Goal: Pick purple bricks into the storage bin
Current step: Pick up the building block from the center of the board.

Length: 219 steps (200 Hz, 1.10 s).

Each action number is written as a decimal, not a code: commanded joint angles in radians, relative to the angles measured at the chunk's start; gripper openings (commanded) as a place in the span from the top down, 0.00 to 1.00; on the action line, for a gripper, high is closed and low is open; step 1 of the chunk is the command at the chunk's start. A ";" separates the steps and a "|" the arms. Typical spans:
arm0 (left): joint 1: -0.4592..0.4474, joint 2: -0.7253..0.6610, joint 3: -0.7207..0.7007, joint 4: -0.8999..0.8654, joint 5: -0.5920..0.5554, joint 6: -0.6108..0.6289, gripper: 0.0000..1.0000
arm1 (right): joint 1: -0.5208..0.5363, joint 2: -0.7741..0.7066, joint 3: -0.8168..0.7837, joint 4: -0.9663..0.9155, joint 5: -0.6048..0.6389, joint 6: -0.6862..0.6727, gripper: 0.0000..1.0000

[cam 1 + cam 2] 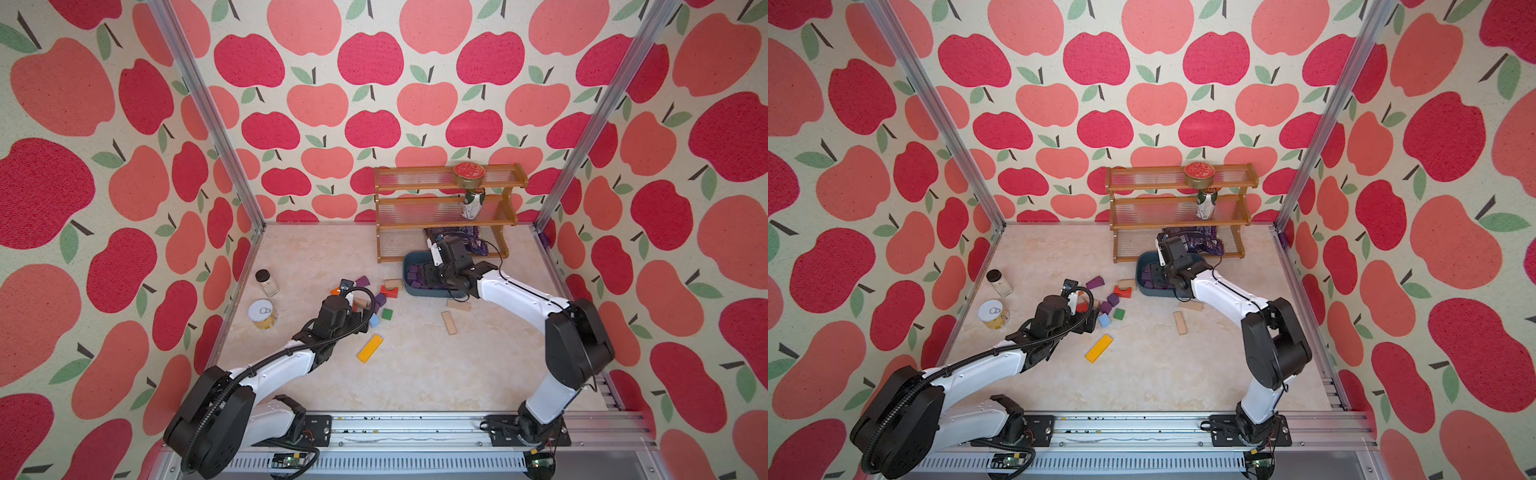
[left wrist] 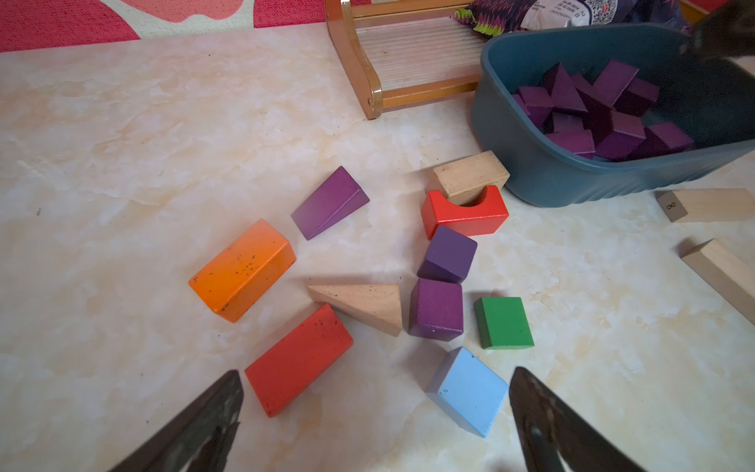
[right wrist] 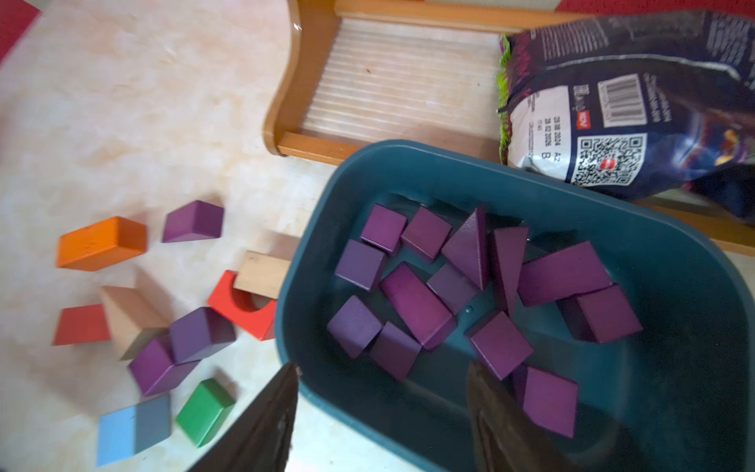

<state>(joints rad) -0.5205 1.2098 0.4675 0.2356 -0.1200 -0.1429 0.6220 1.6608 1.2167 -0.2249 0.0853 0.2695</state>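
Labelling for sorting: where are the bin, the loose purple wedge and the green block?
bin (image 2: 572, 180), left wrist view, outer wall.
loose purple wedge (image 2: 327, 200), left wrist view, sloped face.
green block (image 2: 503, 322), left wrist view, top face.

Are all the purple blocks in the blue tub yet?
Almost. Most purple bricks lie in the storage bin. Nothing is held: the right tool is open above the bin, the left tool open above the table. Three sit there: a purple wedge and two purple cubes.
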 commanded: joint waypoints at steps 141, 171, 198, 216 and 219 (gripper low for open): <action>0.161 0.399 0.637 -0.621 0.176 0.183 0.01 | 0.081 -0.393 -0.338 0.104 -0.180 0.006 0.25; 0.167 0.460 0.678 -0.589 0.201 0.310 0.01 | 0.082 -0.469 -0.371 0.081 -0.188 -0.006 0.25; 0.186 0.517 0.706 -0.567 0.285 0.451 0.01 | 0.082 -0.534 -0.397 0.058 -0.167 -0.016 0.24; 0.206 0.547 0.712 -0.559 0.347 0.531 0.03 | 0.080 -0.562 -0.405 0.041 -0.159 -0.016 0.24; 0.212 0.551 0.713 -0.555 0.355 0.533 0.03 | 0.080 -0.566 -0.404 0.036 -0.158 -0.016 0.24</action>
<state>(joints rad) -0.3374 1.7252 1.1538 -0.3145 0.1402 0.2283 0.6949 1.1339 0.8307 -0.1513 -0.0807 0.2707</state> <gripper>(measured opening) 0.977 0.759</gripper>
